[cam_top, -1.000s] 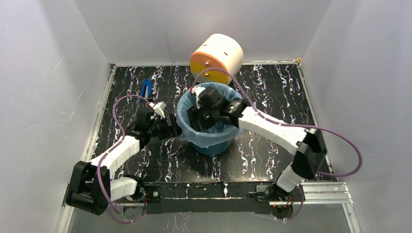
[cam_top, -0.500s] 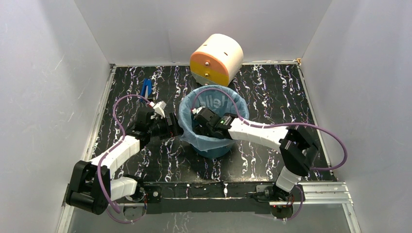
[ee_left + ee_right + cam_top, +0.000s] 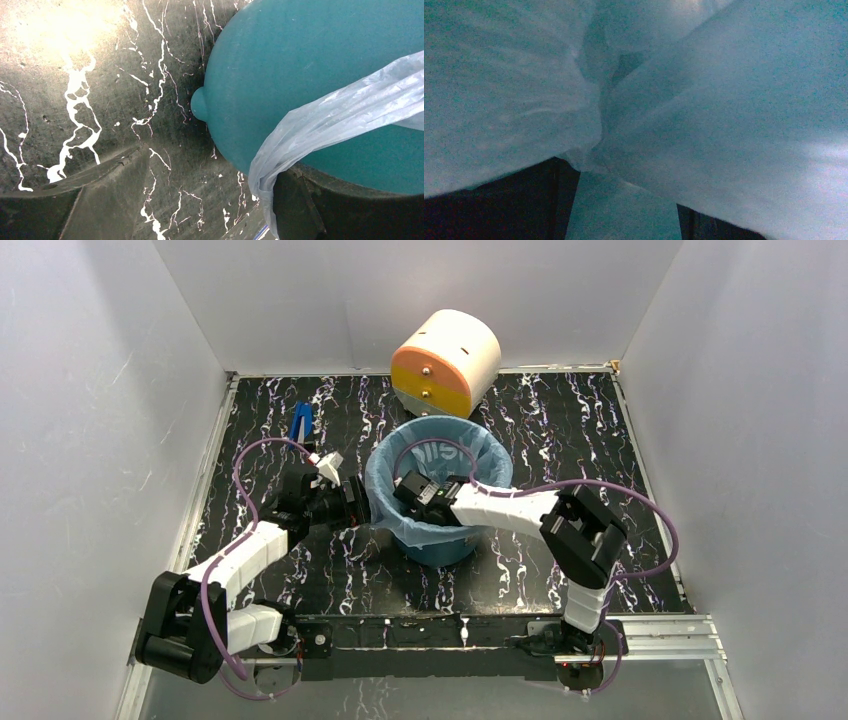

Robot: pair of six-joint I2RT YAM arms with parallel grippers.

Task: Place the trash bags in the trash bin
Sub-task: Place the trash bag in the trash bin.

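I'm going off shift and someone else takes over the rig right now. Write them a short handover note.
Left gripper: open, jaws wide, at the left outer wall of the trash bin; the bag's hem hangs beside one finger.
Right gripper: open, reaching down inside the lined bin, with film all around it.
Trash bag: in the bin, mouth spread, edge draped over the rim.
Done: the bag is in the bin.
Left: probably only to lift the right arm out without dragging the bag, then back the left arm away.
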